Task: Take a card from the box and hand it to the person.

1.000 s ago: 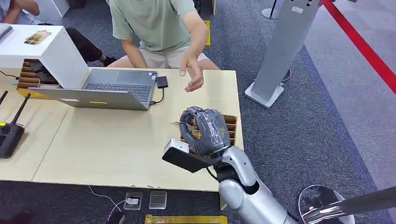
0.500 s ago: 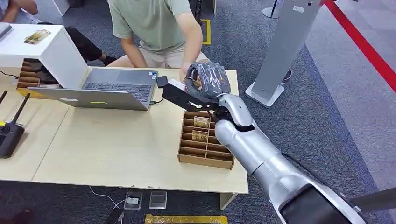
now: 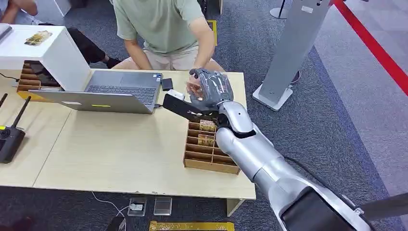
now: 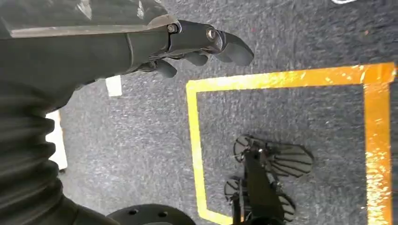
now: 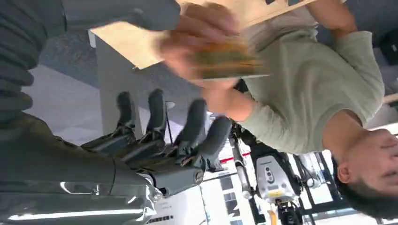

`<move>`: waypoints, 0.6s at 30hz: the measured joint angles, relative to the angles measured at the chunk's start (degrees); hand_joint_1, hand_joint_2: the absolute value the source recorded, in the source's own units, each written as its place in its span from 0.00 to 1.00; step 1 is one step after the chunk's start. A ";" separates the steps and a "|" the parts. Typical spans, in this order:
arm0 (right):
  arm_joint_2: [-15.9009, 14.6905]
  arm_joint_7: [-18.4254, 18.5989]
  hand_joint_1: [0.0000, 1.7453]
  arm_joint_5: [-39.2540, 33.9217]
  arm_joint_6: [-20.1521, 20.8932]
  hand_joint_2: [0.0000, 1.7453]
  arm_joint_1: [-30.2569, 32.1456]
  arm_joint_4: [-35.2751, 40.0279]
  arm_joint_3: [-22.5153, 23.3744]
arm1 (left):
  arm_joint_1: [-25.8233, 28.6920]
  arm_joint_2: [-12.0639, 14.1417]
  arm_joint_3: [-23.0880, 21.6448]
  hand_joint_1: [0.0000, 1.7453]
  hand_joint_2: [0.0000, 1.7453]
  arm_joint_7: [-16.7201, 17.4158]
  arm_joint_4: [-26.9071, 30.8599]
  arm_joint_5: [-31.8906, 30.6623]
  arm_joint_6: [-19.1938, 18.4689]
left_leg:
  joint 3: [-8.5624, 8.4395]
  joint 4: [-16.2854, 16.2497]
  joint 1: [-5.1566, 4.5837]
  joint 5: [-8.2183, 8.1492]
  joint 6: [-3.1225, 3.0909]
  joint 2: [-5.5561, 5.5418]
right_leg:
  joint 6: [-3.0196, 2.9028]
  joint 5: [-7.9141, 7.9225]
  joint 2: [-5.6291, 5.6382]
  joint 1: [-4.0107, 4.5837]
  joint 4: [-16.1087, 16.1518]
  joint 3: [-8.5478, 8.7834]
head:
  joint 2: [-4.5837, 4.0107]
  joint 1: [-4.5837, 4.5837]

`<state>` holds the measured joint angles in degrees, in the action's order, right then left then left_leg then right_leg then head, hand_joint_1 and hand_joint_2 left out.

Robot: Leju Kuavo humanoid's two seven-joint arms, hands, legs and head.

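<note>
Over the pale wooden table (image 3: 120, 149), the right hand's (image 3: 210, 87) fingers (image 5: 197, 124) cannot be told gripping the card (image 5: 225, 58).

I count two slotted cardboard boxes (image 3: 211, 151) on the table, one with two cards (image 3: 207, 133) standing in its compartments, and one more card (image 3: 194, 89) up at the robot's right hand (image 3: 211, 89). I see one open laptop (image 3: 113, 91), one black controller with two antennas (image 3: 10, 134) and one white box (image 3: 45, 50). One person in a green shirt (image 3: 159, 24) sits across from me.
</note>
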<state>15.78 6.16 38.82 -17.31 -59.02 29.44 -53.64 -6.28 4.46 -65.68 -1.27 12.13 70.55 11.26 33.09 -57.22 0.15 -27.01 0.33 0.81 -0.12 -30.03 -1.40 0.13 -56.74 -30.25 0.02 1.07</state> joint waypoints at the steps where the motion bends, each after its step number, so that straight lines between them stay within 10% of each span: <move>1: -0.02 -0.20 0.00 -0.97 -0.24 1.00 -0.03 -0.09 -0.02 | 0.00 0.02 0.00 0.00 1.00 -0.35 0.00 0.13 0.15 | -0.01 0.00 0.00 0.00 0.00 0.00 | 0.00 0.00 0.00 0.00 0.00 0.00 | 0.02 -0.04; 7: -1.60 -2.16 0.00 -5.88 -2.05 1.00 -0.42 0.61 0.11 | 0.05 0.09 0.00 0.00 1.00 0.29 0.00 0.31 0.24 | -0.01 -0.01 0.00 0.00 0.00 0.00 | 0.00 0.00 0.00 0.00 0.01 -0.01 | 0.02 -0.04; 8: -2.21 -2.32 0.00 -6.96 -2.34 1.00 -0.26 1.45 0.22 | 0.07 0.09 0.00 0.00 0.00 0.66 0.00 0.46 0.24 | -0.02 -0.01 0.00 0.00 0.00 0.00 | 0.00 0.00 0.00 0.00 0.01 -0.01 | 0.00 -0.02; 18: -15.87 0.83 0.00 -15.98 -0.48 1.00 17.89 32.87 4.75 | 0.58 0.09 0.11 0.00 0.00 3.30 0.00 2.47 0.92 | -0.06 -0.02 0.00 -0.05 -0.04 -0.02 | 0.01 0.00 -0.02 0.00 0.15 0.04 | 0.02 -0.09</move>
<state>-0.09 6.99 22.84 -17.79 -41.14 62.31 -48.89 -5.71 4.55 -65.57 2.03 12.13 73.02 12.17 33.03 -57.24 0.15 -27.05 0.29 0.79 -0.12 -30.03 -1.43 0.13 -56.59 -30.22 0.04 0.98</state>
